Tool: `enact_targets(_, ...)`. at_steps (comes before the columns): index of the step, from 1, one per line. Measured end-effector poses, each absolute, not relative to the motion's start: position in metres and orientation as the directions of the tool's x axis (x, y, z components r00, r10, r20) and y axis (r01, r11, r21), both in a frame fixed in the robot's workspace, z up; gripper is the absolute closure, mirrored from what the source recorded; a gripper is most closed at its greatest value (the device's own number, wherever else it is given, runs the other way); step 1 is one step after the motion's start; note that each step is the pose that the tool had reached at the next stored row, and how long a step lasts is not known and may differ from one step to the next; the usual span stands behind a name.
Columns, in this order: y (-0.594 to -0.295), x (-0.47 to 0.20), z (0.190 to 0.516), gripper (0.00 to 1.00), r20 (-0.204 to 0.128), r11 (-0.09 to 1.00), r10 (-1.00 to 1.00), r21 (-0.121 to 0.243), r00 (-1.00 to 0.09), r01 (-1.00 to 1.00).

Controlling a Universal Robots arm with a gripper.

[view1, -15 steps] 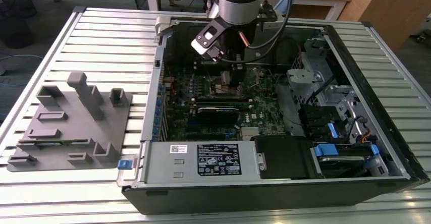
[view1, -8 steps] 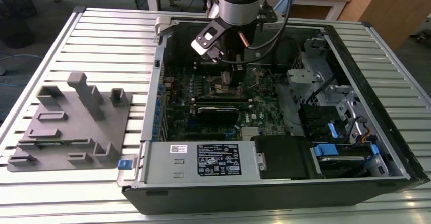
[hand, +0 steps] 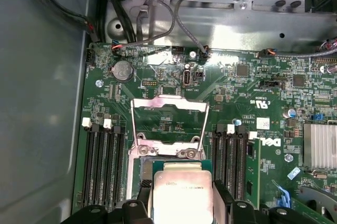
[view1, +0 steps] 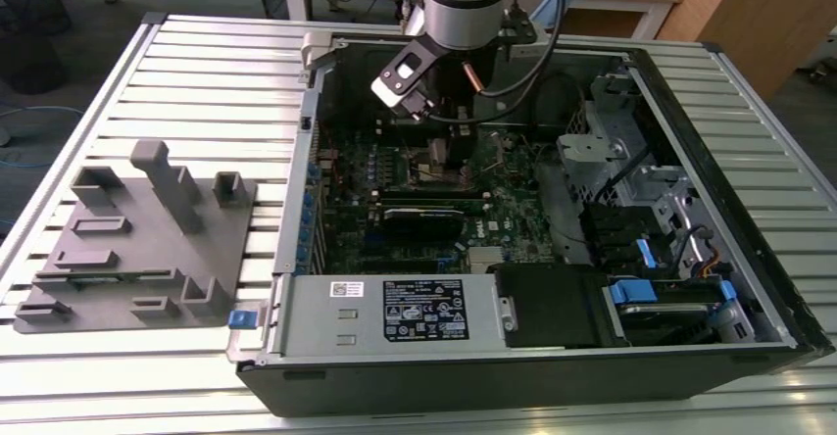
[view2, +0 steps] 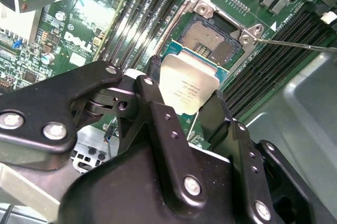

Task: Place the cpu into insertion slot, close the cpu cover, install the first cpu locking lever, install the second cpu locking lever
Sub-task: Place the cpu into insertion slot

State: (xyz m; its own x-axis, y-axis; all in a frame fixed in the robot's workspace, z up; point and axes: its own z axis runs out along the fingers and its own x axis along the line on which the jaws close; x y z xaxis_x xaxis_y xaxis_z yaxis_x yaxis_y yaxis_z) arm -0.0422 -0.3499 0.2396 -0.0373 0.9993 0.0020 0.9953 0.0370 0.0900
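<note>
Computer case (view1: 296, 210) lies open on the tabletop (view1: 196, 63). Insertion slot (view2: 210, 40) is uncovered, cpu cover (hand: 168, 101) raised. Tool (view2: 185, 93) is clamped on the cpu (hand: 181, 197) edges, held over the slot's rim. Memory slots (hand: 102, 166) flank closely.

I have the arm (view1: 461, 2) entering from the far edge of the exterior view, its silver-grey last link nearly upright and the wrist pointing straight down. The claw (view1: 445, 153) hangs directly below the wrist, tips downward. In both wrist views, the claw (view2: 187, 91) (hand: 181, 205) has its black fingers (view2: 150, 93) drawn in against two opposite edges of the cpu (view2: 188, 83) (hand: 181, 192). The chip sits flat between them, metal top showing. The black linkage bars with silver screws fan out behind the fingers.
</note>
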Motion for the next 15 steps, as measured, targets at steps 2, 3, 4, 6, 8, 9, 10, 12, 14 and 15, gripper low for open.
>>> enact_targets(2, -0.3494, -0.0422, 0.2392, 0.46, 0.002, 0.037, 0.999, 0.090, -0.037, 0.995)
enact_targets(3, -0.3494, -0.0422, 0.2392, 0.46, 0.002, 0.037, 0.999, 0.090, -0.038, 0.995)
enact_targets(4, -0.3494, -0.0422, 0.2390, 0.46, 0.002, 0.037, 0.999, 0.090, -0.037, 0.995)
enact_targets(6, -0.3493, -0.0422, 0.2380, 0.46, 0.002, 0.037, 0.999, 0.090, -0.037, 0.995)
enact_targets(8, -0.3493, -0.0423, 0.2378, 0.46, 0.002, 0.037, 0.999, 0.090, -0.037, 0.995)
enact_targets(9, -0.3493, -0.0423, 0.2378, 0.46, 0.002, 0.037, 0.999, 0.090, -0.037, 0.995)
enact_targets(10, -0.3493, -0.0422, 0.2370, 0.46, 0.002, 0.037, 0.999, 0.090, -0.037, 0.995)
enact_targets(12, -0.3493, -0.0422, 0.2363, 0.46, 0.002, 0.037, 0.999, 0.090, -0.037, 0.995)
enact_targets(14, -0.3493, -0.0422, 0.2361, 0.46, 0.002, 0.037, 0.999, 0.090, -0.037, 0.995)
enact_targets(15, -0.3493, -0.0422, 0.2357, 0.46, 0.002, 0.037, 0.999, 0.090, -0.037, 0.995)
